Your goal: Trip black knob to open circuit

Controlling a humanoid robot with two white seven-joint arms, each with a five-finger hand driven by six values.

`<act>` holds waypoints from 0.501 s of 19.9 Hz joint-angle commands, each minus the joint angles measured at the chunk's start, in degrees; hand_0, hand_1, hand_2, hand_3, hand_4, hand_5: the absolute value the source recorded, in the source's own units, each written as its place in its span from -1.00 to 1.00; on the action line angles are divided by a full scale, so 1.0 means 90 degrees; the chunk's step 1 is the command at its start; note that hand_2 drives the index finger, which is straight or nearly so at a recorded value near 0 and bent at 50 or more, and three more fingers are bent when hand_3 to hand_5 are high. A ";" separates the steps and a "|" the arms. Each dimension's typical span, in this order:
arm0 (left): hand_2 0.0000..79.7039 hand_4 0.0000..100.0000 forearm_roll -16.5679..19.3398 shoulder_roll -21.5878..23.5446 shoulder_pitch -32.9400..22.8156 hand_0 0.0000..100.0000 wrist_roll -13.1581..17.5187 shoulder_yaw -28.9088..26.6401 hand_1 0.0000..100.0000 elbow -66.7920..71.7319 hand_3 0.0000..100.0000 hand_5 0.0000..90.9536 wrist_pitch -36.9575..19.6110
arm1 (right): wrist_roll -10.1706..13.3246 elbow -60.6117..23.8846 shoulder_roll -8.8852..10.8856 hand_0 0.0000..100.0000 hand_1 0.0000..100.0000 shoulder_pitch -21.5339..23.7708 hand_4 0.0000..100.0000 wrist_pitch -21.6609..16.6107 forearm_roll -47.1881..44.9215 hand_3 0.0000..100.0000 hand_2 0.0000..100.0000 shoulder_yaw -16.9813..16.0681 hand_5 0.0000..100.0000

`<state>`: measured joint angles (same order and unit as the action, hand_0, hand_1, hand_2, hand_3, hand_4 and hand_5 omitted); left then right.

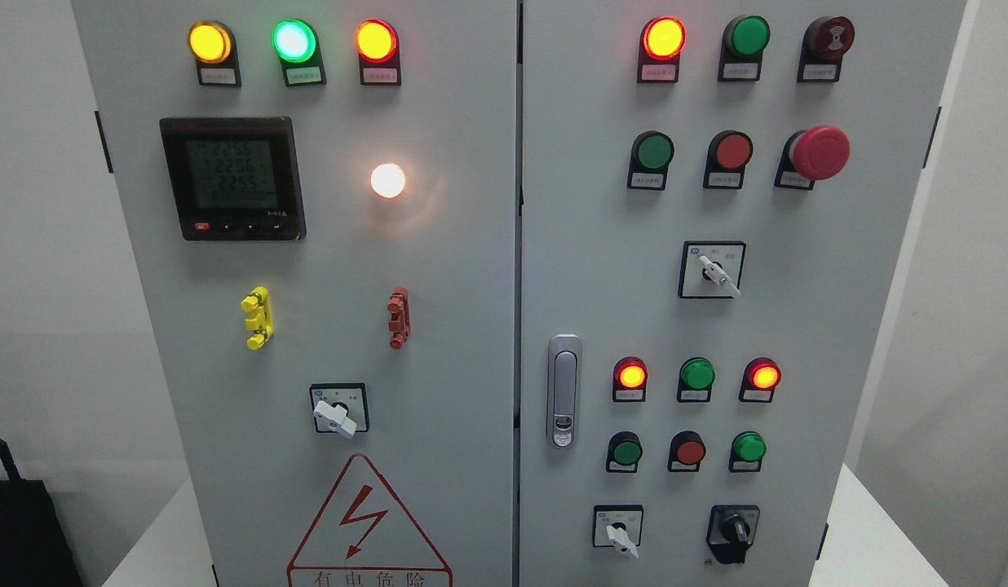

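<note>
The black knob [733, 533] sits at the lower right of the grey electrical cabinet's right door [830, 326]. Its handle points roughly straight down. Neither of my hands nor arms shows in the head view.
The right door carries lit red lamps [664, 37], green and red push buttons, a red mushroom stop button [819, 152], white selector switches [718, 274] [620, 536] and a silver door latch [563, 390]. The left door has a digital meter [232, 178], a white selector [335, 416] and a warning triangle.
</note>
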<state>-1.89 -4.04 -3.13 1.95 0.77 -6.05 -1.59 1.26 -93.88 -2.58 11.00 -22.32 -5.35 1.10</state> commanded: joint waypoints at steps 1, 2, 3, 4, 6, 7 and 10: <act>-1.00 -1.00 -0.0015 -0.0010 0.0025 -0.76 -0.0001 -0.0008 -0.22 -0.0001 -1.00 -1.00 -0.0009 | 0.0026 -0.0232 0.0033 0.91 0.66 -0.0158 0.88 0.0009 -0.0011 0.81 -1.00 -0.0044 0.93; -1.00 -1.00 -0.0015 -0.0010 0.0016 -0.76 -0.0001 -0.0008 -0.22 -0.0001 -1.00 -1.00 -0.0009 | 0.0026 -0.0242 0.0033 0.91 0.66 -0.0197 0.88 0.0038 -0.0011 0.81 -1.00 -0.0044 0.93; -1.00 -1.00 -0.0015 -0.0010 0.0015 -0.76 -0.0001 -0.0008 -0.22 -0.0001 -1.00 -1.00 -0.0009 | 0.0026 -0.0252 0.0033 0.91 0.66 -0.0236 0.88 0.0048 -0.0011 0.81 -1.00 -0.0044 0.93; -1.00 -1.00 -0.0015 -0.0010 0.0015 -0.76 -0.0001 -0.0008 -0.22 -0.0001 -1.00 -1.00 0.0001 | 0.0026 -0.0272 0.0043 0.91 0.66 -0.0285 0.88 0.0058 -0.0011 0.81 -1.00 -0.0044 0.93; -1.00 -1.00 -0.0015 -0.0010 0.0016 -0.76 -0.0001 -0.0008 -0.22 -0.0001 -1.00 -1.00 -0.0009 | 0.0026 -0.0311 0.0043 0.91 0.66 -0.0363 0.88 0.0164 -0.0011 0.81 -1.00 -0.0044 0.93; -1.00 -1.00 -0.0015 -0.0010 0.0025 -0.76 -0.0001 -0.0008 -0.22 -0.0001 -1.00 -1.00 0.0001 | 0.0026 -0.0340 0.0052 0.92 0.66 -0.0431 0.88 0.0184 -0.0011 0.81 -1.00 -0.0044 0.93; -1.00 -1.00 -0.0015 -0.0010 0.0025 -0.76 -0.0001 -0.0008 -0.22 -0.0001 -1.00 -1.00 0.0001 | 0.0026 -0.0340 0.0101 0.92 0.67 -0.0558 0.88 0.0272 -0.0011 0.82 -1.00 -0.0073 0.93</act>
<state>-1.88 -4.04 -3.13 1.95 0.77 -6.05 -1.59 1.26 -95.35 -2.00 7.08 -19.85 -5.35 0.98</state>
